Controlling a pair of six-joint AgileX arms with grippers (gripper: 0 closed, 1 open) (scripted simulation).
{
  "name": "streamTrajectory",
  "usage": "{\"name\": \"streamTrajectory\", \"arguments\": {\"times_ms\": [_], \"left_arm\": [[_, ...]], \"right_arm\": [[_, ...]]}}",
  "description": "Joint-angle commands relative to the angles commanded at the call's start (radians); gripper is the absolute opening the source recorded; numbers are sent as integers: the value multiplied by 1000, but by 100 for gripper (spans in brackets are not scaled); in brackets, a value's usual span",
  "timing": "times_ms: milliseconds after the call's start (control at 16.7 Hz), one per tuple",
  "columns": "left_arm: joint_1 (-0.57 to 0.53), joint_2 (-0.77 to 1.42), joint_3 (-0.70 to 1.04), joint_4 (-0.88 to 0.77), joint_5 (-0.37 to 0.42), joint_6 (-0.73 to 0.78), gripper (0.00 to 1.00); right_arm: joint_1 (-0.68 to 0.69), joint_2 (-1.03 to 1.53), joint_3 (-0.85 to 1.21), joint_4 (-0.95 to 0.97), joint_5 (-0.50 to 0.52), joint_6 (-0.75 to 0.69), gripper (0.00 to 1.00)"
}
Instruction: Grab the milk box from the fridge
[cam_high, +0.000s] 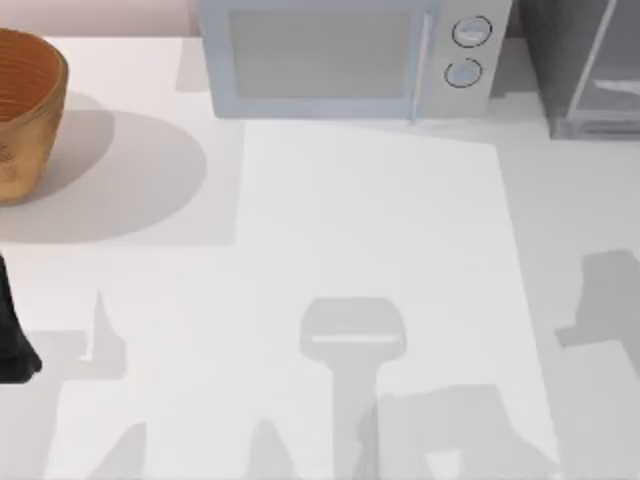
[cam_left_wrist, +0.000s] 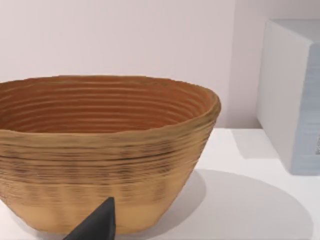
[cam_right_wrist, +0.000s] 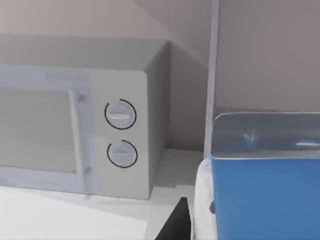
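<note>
Left arm: I see my left arm (cam_high: 12, 335) as a dark shape at the table's left edge, near the basket.
Left gripper: in the left wrist view one dark fingertip (cam_left_wrist: 97, 224) pokes up in front of the basket; I cannot tell whether the fingers are open or closed.
Right gripper: in the right wrist view a dark fingertip (cam_right_wrist: 176, 223) sits just beside the milk box; I cannot tell if it grips the carton.
Milk box: the blue and white milk box (cam_right_wrist: 262, 185) is very close to my right wrist camera, its top pale and glossy.
Fridge: the fridge (cam_high: 590, 65) stands at the table's (cam_high: 370, 230) far right corner, right of the microwave.
Microwave: the light grey-blue microwave (cam_high: 345, 55) with two round knobs sits at the back, centre.
Basket: the woven basket (cam_high: 25, 110) is at the far left.
</note>
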Motion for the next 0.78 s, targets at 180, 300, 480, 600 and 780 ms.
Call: {"name": "streamTrajectory", "arguments": {"times_ms": [180,300,480,600,780], "left_arm": [[0,0,0,0,0,0,100],[0,0,0,0,0,0,100],[0,0,0,0,0,0,100],[0,0,0,0,0,0,100],[0,0,0,0,0,0,100]], "right_arm": [[24,143,41,102,-25,3,0],[39,239,68,171,-41,5,0],[61,383,110,276,-63,7,0],[72,479,138,345,-75,6,0],[93,624,179,448,-98,6,0]]}}
